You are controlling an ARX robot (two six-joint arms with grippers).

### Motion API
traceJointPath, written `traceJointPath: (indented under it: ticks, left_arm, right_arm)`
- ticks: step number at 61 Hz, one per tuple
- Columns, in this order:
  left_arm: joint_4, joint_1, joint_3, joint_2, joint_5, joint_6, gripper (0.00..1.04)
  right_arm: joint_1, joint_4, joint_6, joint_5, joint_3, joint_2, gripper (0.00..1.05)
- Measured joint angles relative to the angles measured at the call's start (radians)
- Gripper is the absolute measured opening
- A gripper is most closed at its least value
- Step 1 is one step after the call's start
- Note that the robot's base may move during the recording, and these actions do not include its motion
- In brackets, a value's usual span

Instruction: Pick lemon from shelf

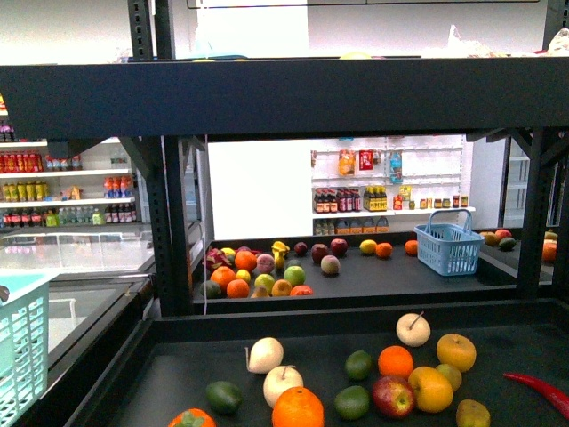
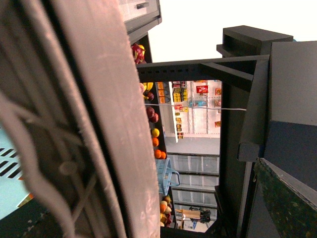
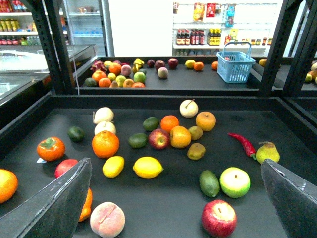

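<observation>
Two yellow lemons lie side by side on the near black tray of the shelf (image 3: 163, 101): a larger lemon (image 3: 147, 167) and a smaller one (image 3: 113, 166). My right gripper (image 3: 173, 208) is open and empty, a little above the tray, with the lemons ahead of it between its fingers (image 3: 54, 203). My left gripper (image 2: 198, 198) is open and empty beside the shelf's black frame (image 2: 247, 99); its view shows no lemon close by. The front view shows the shelf (image 1: 293, 98) and no arm, and the two lemons lie below its lower edge.
Around the lemons lie an orange (image 3: 105, 144), a peach (image 3: 107, 219), a red apple (image 3: 219, 218), a green apple (image 3: 235, 181), a green fruit (image 3: 209, 183) and a red chilli (image 3: 242, 144). A blue basket (image 3: 236, 64) stands on the far tray. A teal basket (image 1: 22, 347) stands at the left.
</observation>
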Motion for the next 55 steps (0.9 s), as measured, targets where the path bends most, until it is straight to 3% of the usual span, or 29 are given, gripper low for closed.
traceJointPath:
  ticks: [4,30,47,55]
  left_arm:
    - [-0.006,-0.003,0.010,0.003,-0.003,0.004,0.94]
    - [-0.114,0.003,0.005,-0.012,-0.006,0.083,0.19]
    - [-0.172,-0.040,-0.039,-0.105,-0.011,0.225,0.13]
    - [-0.188,-0.138,-0.086,-0.197,0.032,0.324,0.12]
  right_arm:
    - [0.000,0.000,0.000,0.000,0.000,0.000,1.02]
    - [0.000,0.000,0.000,0.000,0.000,0.000,1.02]
    - [0.000,0.000,0.000,0.000,0.000,0.000,1.02]
    - [0.000,0.000,0.000,0.000,0.000,0.000,1.02]
